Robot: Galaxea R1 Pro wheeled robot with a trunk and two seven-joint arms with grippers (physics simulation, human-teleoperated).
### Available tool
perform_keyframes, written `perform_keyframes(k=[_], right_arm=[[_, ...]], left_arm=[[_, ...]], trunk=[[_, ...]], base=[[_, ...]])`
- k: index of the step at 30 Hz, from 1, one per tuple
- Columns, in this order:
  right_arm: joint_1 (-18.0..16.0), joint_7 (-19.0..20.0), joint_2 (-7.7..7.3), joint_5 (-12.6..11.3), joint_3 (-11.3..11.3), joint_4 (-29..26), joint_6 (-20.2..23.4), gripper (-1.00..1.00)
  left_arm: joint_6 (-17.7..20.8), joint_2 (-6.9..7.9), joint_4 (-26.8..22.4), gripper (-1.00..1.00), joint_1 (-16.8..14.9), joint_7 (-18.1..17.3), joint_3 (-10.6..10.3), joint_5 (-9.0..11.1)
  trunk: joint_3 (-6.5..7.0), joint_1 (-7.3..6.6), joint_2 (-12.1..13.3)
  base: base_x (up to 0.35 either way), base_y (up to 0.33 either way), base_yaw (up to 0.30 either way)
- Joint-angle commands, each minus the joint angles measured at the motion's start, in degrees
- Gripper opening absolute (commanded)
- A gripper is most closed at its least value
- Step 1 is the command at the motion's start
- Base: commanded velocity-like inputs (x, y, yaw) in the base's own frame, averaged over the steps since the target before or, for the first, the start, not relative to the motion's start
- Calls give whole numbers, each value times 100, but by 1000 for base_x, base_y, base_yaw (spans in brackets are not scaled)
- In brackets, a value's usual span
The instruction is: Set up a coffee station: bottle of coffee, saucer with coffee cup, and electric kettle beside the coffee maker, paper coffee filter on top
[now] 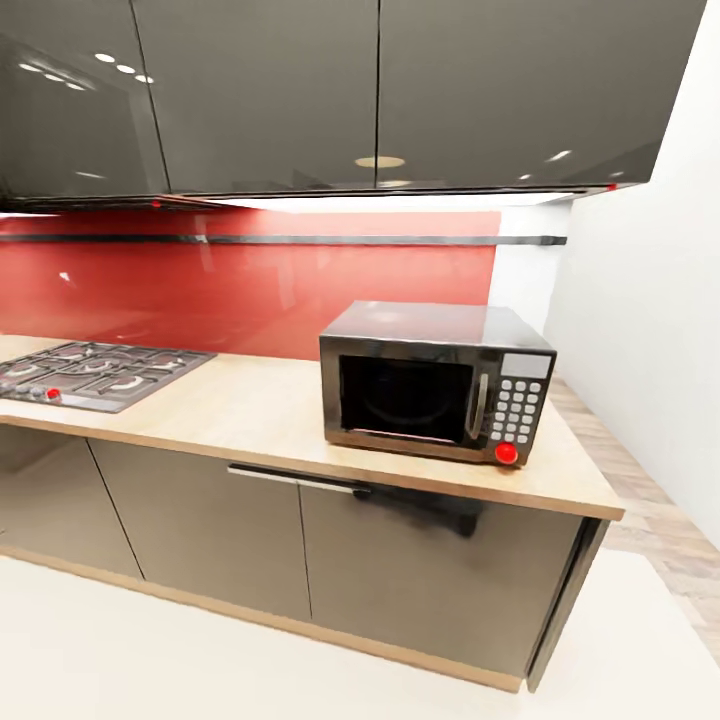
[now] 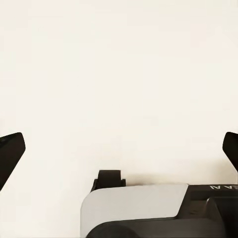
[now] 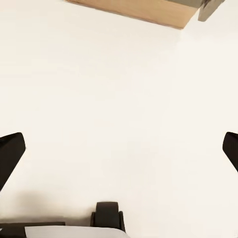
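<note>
Kitchen countertop (image 1: 260, 410) runs left–right; microwave (image 1: 435, 380) seemingly faces forward

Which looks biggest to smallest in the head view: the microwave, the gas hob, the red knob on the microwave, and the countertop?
1. The kitchen countertop, spanning most of the picture.
2. The microwave.
3. The gas hob, though the picture's left edge cuts it off, so its rank against the microwave is unsure.
4. The red knob, by far the smallest.

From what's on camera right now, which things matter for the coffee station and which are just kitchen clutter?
For the job:
- kitchen countertop, a bare stretch
- left gripper and right gripper, both open and holding nothing

Not part of it:
- microwave on the worktop
- gas hob
- grey wall cabinets
- red splashback
</note>
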Motion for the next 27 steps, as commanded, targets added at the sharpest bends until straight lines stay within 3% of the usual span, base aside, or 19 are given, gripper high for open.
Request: perform_keyframes(k=[1, 16, 27], right_arm=[[-1, -4, -1, 5, 3, -4, 4, 100], [-1, -4, 3, 8, 6, -4, 6, 100], [-1, 4, 3, 16, 11, 5, -2, 100]], left_arm=[[-9, -1, -5, 100, 2, 2, 4, -2], [-9, -1, -1, 100, 2, 2, 4, -2], [-9, -1, -1, 100, 2, 2, 0, 0]], trunk=[[-5, 0, -2], [-5, 0, -2], [-5, 0, -2]], base=[[0, 0, 250], [23, 14, 255], [188, 145, 88]])
